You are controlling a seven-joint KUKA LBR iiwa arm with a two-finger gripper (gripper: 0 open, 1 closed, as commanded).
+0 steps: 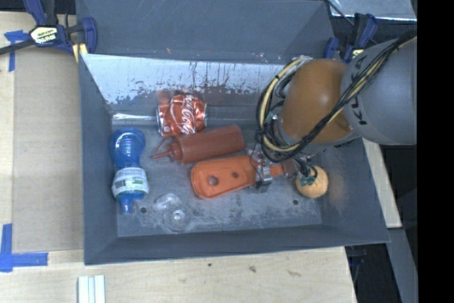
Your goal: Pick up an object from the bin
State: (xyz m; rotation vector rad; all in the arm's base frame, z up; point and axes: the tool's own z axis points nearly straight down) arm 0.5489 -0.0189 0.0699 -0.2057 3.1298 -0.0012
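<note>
Orange flat piece (221, 177) lay with its right end at the jaws; couldn't tell whether the jaws were apart or clamped on it. Brown squeeze bottle (206, 144) sat just up-left of the jaws, yellowish ball (313, 183) just right of them, blue bottle (128, 167) well left.

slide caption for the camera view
Gripper at the right end of an orange flat piece, beside a brown squeeze bottle
</note>
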